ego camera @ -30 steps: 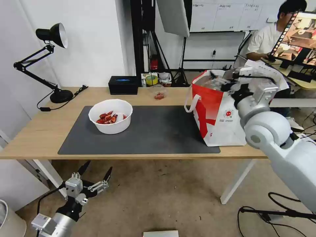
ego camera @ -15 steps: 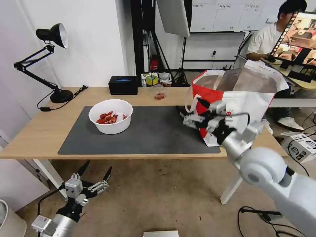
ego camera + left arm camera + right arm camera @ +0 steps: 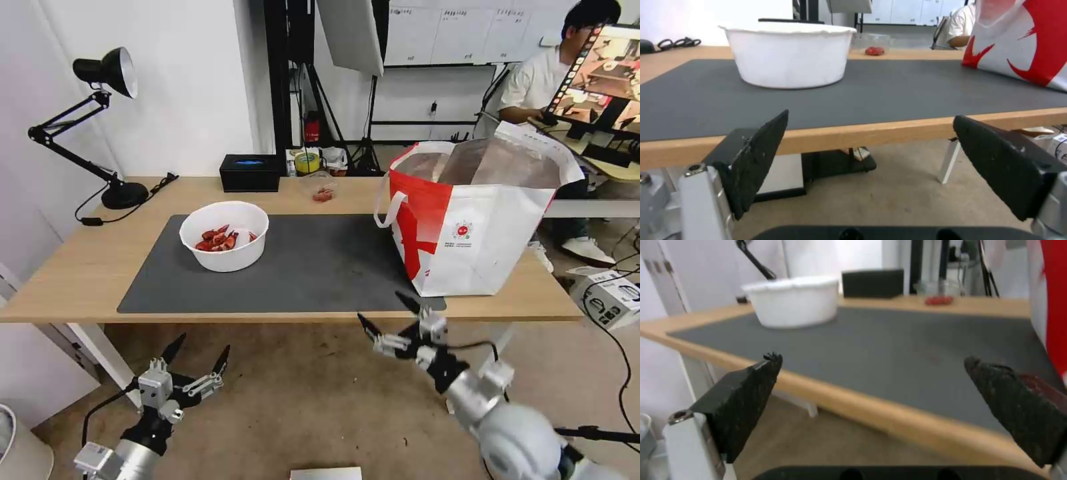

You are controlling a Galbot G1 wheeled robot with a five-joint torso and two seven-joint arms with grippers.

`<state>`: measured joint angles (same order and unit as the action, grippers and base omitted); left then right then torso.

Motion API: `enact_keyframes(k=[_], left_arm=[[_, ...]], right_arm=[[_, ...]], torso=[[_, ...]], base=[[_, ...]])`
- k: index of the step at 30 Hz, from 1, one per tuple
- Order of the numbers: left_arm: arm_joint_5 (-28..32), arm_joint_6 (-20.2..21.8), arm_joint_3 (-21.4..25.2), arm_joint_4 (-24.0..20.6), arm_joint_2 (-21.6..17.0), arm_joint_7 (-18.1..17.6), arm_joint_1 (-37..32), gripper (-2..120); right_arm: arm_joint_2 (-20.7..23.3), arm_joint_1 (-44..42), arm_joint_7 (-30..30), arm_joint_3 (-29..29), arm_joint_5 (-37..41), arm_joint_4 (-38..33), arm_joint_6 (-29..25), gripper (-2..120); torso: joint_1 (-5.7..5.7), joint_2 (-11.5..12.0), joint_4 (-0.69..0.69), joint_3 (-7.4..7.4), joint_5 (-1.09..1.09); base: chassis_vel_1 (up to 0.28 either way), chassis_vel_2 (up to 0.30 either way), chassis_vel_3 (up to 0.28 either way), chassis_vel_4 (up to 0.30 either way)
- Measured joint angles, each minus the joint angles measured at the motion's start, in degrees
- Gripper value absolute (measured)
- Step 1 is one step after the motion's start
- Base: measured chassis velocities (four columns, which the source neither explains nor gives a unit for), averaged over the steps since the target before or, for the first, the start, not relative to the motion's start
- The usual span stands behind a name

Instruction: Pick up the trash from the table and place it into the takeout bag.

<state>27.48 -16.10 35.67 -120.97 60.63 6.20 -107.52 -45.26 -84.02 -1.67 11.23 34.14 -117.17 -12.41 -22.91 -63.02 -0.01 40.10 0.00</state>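
Both hands wide open, empty, in front of the table's (image 3: 80,280) near edge; I'd lift left hand (image 3: 195,348) to straddle the bowl (image 3: 224,235) rim, keeping right hand (image 3: 389,315) clear of the bag (image 3: 475,223).

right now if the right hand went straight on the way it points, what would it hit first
Probably not the front edge of the table: the right hand sits open just above and in front of it. If it cleared the edge it would skim over the grey mat, but depth is unclear.
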Motion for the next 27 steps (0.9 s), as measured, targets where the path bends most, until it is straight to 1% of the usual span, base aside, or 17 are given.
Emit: enact_keyframes(k=[5, 8, 16, 21, 23, 25, 26, 27], left_arm=[[0.0, 0.0, -0.1, 0.2, 0.0, 0.1, 0.1, 100], [0.0, -0.1, -0.1, 0.2, -0.2, 0.1, 0.1, 100], [-0.3, -0.1, -0.1, 0.2, 0.4, 0.3, -0.2, 100], [-0.6, -0.1, -0.2, 0.1, 0.9, 0.2, -0.6, 100], [0.0, 0.8, -0.1, -0.9, 0.2, -1.3, -0.7, 100], [1.6, 2.1, 0.7, -2.1, -1.6, -3.6, -0.1, 100], [1.6, 2.1, 0.7, -2.1, -1.6, -3.6, -0.1, 100], [3.1, 3.1, 1.2, -3.0, -2.9, -5.0, 0.5, 100]], right_arm=[[-1.2, -1.7, 1.0, -0.1, -1.5, 2.4, -1.4, 100], [-2.0, -1.7, 2.9, -0.4, -3.0, 3.7, -1.8, 100], [-2.5, -0.2, 6.1, -1.2, -4.8, 3.8, -1.7, 100], [-2.5, 0.0, 6.3, -1.3, -5.0, 3.6, -1.4, 100], [-2.4, 0.0, 6.3, -1.3, -5.0, 3.6, -1.4, 100], [-2.4, 0.0, 6.3, -1.3, -5.0, 3.5, -1.3, 100], [-2.4, 0.0, 6.3, -1.3, -5.0, 3.5, -1.3, 100], [-2.4, 0.1, 6.3, -1.3, -5.0, 3.5, -1.3, 100]], torso=[[0.0, 0.0, 0.0, 0.01, 0.0], [0.0, 0.0, 0.0, 0.01, 0.0], [0.0, 0.0, 0.01, 0.01, 0.0], [0.0, 0.0, 0.01, 0.01, 0.0], [0.0, 0.0, 0.02, 0.01, 0.0], [0.0, 0.0, 0.02, 0.01, -0.01], [0.0, 0.0, 0.02, 0.01, -0.01], [0.0, 0.0, 0.01, 0.01, -0.01]], base=[[0.0, 0.0, 0.0, 0.0], [0.0, 0.0, 0.0, 0.0], [0.0, 0.0, 0.0, 0.0], [0.0, 0.0, 0.0, 0.0], [0.0, 0.0, 0.0, 0.0], [0.0, 0.0, 0.0, 0.0], [0.0, 0.0, 0.0, 0.0], [0.0, 0.0, 0.0, 0.0]])
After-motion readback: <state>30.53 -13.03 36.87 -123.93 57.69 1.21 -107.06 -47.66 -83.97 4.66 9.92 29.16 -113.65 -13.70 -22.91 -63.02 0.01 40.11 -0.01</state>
